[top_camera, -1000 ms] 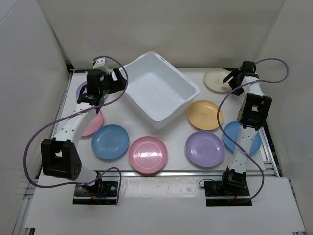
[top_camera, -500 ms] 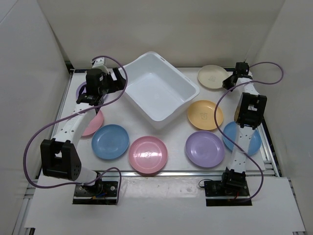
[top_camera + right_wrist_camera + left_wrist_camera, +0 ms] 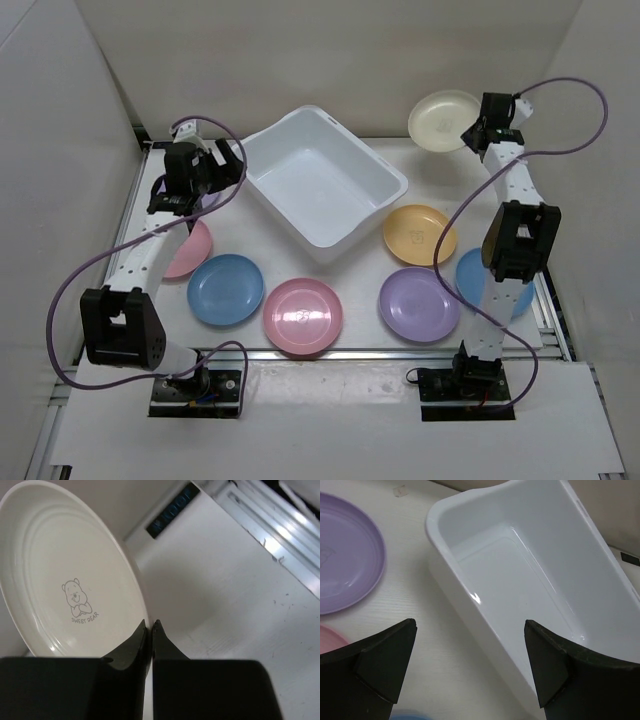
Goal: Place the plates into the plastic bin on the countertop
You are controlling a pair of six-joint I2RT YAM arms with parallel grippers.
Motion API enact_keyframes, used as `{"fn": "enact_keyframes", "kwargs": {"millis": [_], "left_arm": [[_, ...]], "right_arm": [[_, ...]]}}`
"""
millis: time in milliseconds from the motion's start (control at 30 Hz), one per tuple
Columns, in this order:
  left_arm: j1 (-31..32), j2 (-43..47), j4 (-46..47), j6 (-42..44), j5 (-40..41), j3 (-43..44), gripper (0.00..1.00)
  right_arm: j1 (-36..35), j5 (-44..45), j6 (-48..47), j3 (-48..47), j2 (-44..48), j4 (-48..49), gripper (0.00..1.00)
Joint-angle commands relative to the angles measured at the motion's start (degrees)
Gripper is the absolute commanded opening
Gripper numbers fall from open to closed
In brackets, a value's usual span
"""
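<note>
- Right hand (image 3: pixel 149 627): jaws pinched together on the rim of the cream plate (image 3: pixel 65 580). Plate held tilted, clear of the table (image 3: pixel 360 272), above the far right corner.
- Cream plate: round, shallow, glossy, with concentric rings and a small bear print with lettering at its centre.
- Left hand (image 3: pixel 470 625): jaws spread wide, gripping nothing, hovering over the left end of the white plastic bin (image 3: pixel 290 225).
- Bin: rectangular, rounded corners, flared rim, glossy inner walls. It sits diagonally on the far half of the table.
- Far-left purple plate (image 3: pixel 345 575): flat on the table just left of the bin, mostly hidden under the left arm in the top view.
- Near row, all flat, left to right: left pink plate (image 3: pixel 188 250), partly under the left arm; left blue plate (image 3: pixel 226 289); centre pink plate (image 3: pixel 303 315); near purple plate (image 3: pixel 419 304); right blue plate (image 3: pixel 468 280), crossed by the right arm.
- Yellow-orange plate (image 3: pixel 419 234): between the bin and the right arm.
- Purple cable (image 3: pixel 590 110): loops off the right arm.
</note>
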State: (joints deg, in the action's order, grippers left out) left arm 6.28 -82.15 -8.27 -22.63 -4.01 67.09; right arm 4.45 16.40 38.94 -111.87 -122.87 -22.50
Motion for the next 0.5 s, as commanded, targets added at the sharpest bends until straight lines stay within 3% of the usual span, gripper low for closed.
{"fn": "enact_keyframes", "kwargs": {"millis": [0,133,267,467], "left_arm": [[-3.02,2.52,-2.71,-4.69,-0.21,-1.78,1.0],[-6.54,1.64,-4.91,-6.72,-0.65,-2.49,0.99],[-8.13,1.73,-5.7,-7.6,-0.03,-3.19,0.99],[-9.0,3.48,-9.12,-9.09,10.58,-2.49,0.99]], "right_arm": [[-2.25,5.92,-3.86,-2.91,7.9,3.69,0.0],[-8.02,0.59,-12.53,-4.13,9.93,5.19,0.0],[-15.93,-7.08,-19.67,-10.02,7.56,-0.51,0.0],[-25.61,-11.04,-21.01,-9.24,4.31,-2.81,0.0]]}}
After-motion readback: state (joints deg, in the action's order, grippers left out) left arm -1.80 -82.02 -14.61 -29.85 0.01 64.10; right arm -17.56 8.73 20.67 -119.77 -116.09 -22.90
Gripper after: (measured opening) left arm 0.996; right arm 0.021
